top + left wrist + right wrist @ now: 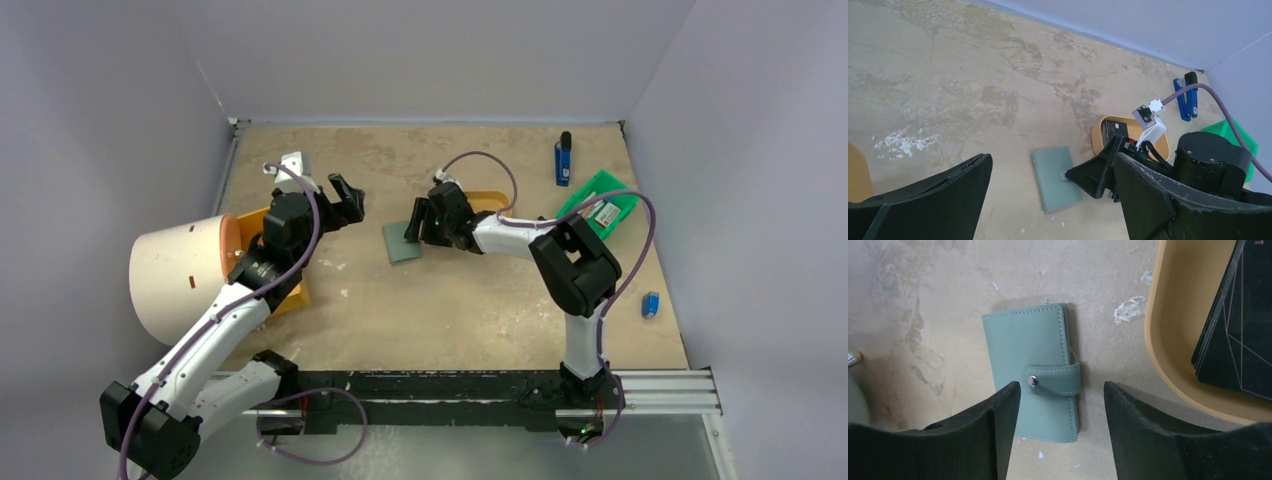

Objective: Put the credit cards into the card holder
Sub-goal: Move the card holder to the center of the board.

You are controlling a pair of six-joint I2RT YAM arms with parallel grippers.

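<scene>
Two grippers are up on my screens. On the left, the left gripper hangs above the table, fingers spread wide with nothing between them. To its right the card holder lies flat on the table, folded shut, snap tab fastened. The right gripper hovers over the holder's tab edge, jaws apart, gripping nothing. Just beside the holder, farther right, a tan tray holds a stack of black cards.

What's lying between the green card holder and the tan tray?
Nothing, just bare tabletop with a pale scuff mark between the card holder and the tan tray, clearest in the right wrist view.
</scene>
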